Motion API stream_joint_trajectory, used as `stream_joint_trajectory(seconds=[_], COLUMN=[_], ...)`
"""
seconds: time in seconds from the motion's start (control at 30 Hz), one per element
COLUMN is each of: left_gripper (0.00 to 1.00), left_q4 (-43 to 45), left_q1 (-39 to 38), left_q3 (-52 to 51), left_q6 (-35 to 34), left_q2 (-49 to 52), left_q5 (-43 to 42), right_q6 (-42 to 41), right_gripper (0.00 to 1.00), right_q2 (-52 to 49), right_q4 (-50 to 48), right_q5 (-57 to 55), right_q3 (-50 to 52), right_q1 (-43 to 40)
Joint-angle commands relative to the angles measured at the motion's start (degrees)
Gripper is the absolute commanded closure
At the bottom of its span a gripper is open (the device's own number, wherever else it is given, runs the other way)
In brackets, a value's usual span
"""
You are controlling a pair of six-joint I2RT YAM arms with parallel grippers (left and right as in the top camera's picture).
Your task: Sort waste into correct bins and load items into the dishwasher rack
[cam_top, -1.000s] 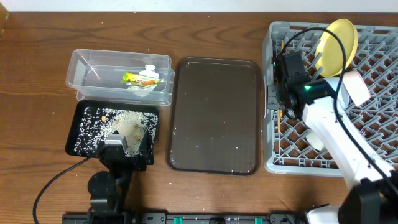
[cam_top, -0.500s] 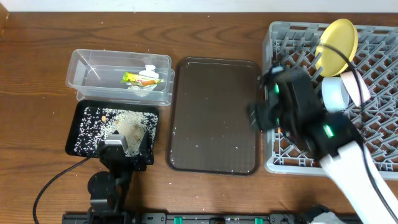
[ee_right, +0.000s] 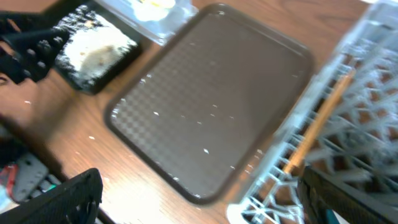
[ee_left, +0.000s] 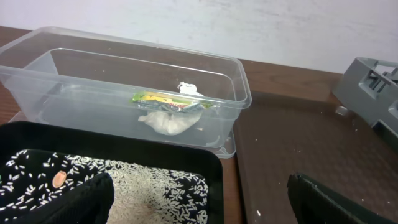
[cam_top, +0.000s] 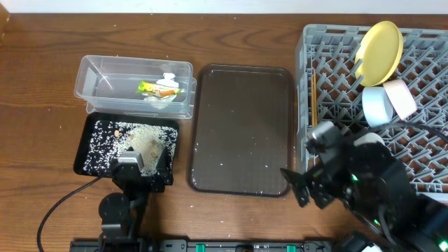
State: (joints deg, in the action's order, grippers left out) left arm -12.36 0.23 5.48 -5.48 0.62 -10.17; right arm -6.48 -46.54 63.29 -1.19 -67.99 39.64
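Sitting leftmost, the clear tub (cam_top: pixel 94 73) holds the wrapper (cam_top: pixel 150 88) and paper scraps (cam_top: pixel 169 78); the black tray (cam_top: pixel 89 133) beside it carries rice crumbs (cam_top: pixel 143 133), with the left gripper (cam_top: pixel 143 162) at its near edge, jaws spread and empty. Past the brown tray (cam_top: pixel 241 129), the right gripper (cam_top: pixel 299 187) — jaws spread, empty — hovers by the grey rack (cam_top: pixel 420 84), which holds the plate (cam_top: pixel 379 50), blue bowl (cam_top: pixel 376 105), pink bowl (cam_top: pixel 401 98) and chopsticks (cam_top: pixel 313 91).

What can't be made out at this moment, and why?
Chopsticks: one or two, too thin overhead, blurred in right wrist view.
Rack front part: covered overhead by the right arm.
Black tray near edge: hidden overhead by the left claw, cut off in left wrist view.
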Motion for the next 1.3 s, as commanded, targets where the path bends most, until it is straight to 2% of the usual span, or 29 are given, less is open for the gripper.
stream_joint_trajectory(seconds=[0.0, 0.1, 0.23, 0.4, 0.53, 0.9, 1.1, 1.27], left_gripper=[0.09, 0.09, 0.08, 0.09, 0.09, 0.08, 0.09, 0.08], left_q4=[-0.37, -0.35, -0.35, -0.37, -0.35, -0.35, -0.35, -0.35], left_q1=[0.2, 0.2, 0.2, 0.2, 0.2, 0.2, 0.2, 0.2], left_q3=[-1.4, -1.4, -1.4, -1.4, -1.4, -1.4, -1.4, -1.4], left_q6=[0.94, 0.94, 0.94, 0.94, 0.94, 0.94, 0.94, 0.94], left_q2=[-0.39, -0.39, -0.39, -0.39, -0.39, -0.39, -0.39, -0.39], left_q5=[-0.33, -0.33, -0.35, -0.35, -0.33, -0.35, -0.35, -0.33], right_q6=[2.32, 3.48, 5.73, 5.7, 5.7, 3.32, 3.34, 3.34], right_gripper=[0.01, 0.01, 0.01, 0.01, 0.01, 0.01, 0.01, 0.02], right_q2=[2.21, 5.31, 10.69, 18.47, 25.42, 45.57, 46.27, 46.27], right_q4=[1.11, -0.11, -6.47, -16.46, -21.53, -35.85, -44.63, -50.99], right_q5=[-6.73, -10.64, -9.73, -2.58, -0.5, 0.63, 0.61, 0.61], right_q3=[-0.11, 0.68, 4.81, 16.72, 26.8, 53.24, 62.49, 64.26], right_q1=[0.52, -1.64, -9.88, -22.23, -27.15, -28.59, -28.76, -28.74])
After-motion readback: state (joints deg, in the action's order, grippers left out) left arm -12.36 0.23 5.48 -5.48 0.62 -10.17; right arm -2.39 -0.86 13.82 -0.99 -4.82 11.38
